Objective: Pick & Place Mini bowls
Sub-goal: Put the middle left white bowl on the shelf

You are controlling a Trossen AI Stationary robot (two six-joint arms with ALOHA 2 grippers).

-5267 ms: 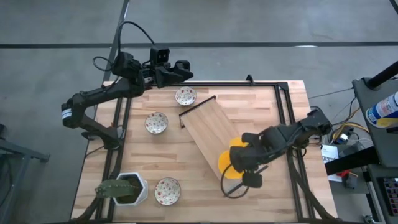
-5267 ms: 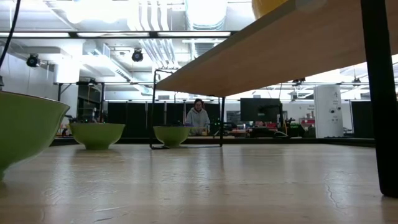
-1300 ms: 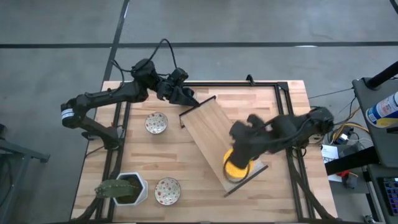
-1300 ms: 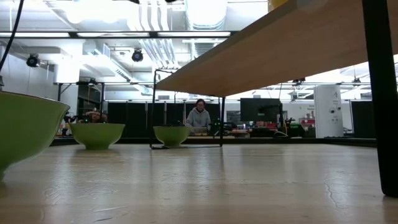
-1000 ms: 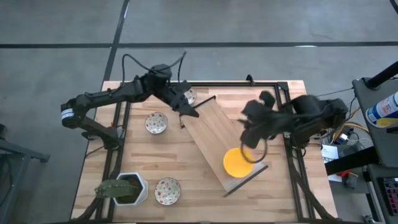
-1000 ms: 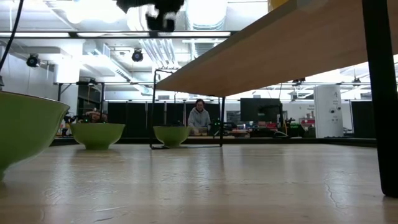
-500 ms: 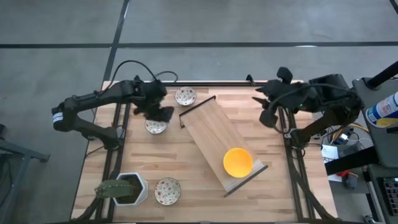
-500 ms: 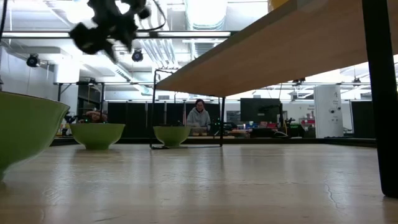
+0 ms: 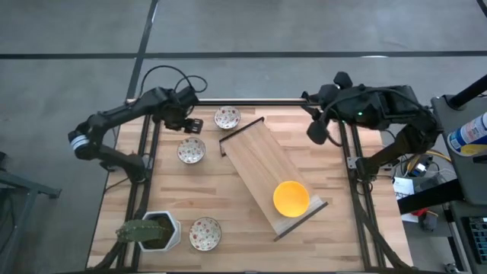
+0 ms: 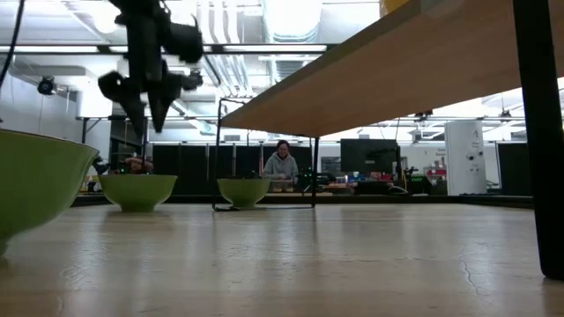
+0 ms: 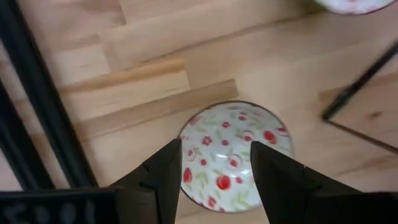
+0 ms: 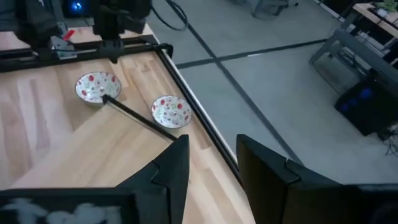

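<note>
A yellow mini bowl sits on the near end of a raised wooden board. Three white floral mini bowls rest on the table: one at the far side, one left of the board, one near the front. My left gripper hangs open, pointing down, above the far rim of the bowl left of the board; its fingers are clear of that bowl. My right gripper is raised over the table's far right part, open, with nothing between its fingers.
A white hexagonal pot with a green plant stands at the near left corner. Black frame rails run along the table's left, far and right sides. A person sits far off in the room behind.
My right gripper has drawn away from the yellow bowl, going up and toward the table's far right corner; the bowl stays on the board. My left gripper has swung from the board's far end toward the table's left and now points down over the floral bowl.
</note>
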